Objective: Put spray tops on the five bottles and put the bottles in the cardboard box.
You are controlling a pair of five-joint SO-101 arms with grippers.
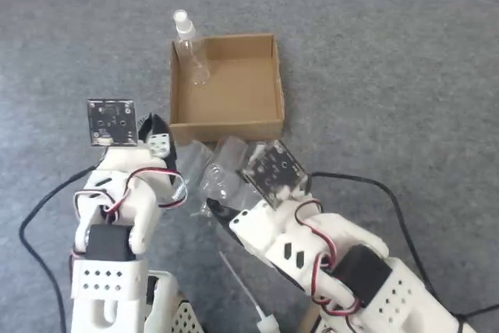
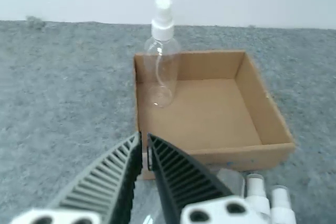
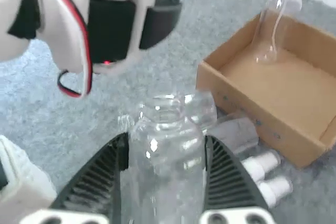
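We see a table top covered in grey carpet (image 1: 405, 76). Straight ahead of the left gripper (image 2: 144, 142), just past its tips, a cardboard box (image 2: 262, 153) sits flat on the carpet. Between that box and the right gripper (image 3: 165, 148) lies a heap of clear plastic bottles (image 1: 204, 168). Two white spray tops (image 3: 261, 163) lie beside the heap, near the box's closest wall. Behind the right gripper, alongside its arm, a loose spray top (image 1: 248, 295) with a long dip tube lies on the carpet.
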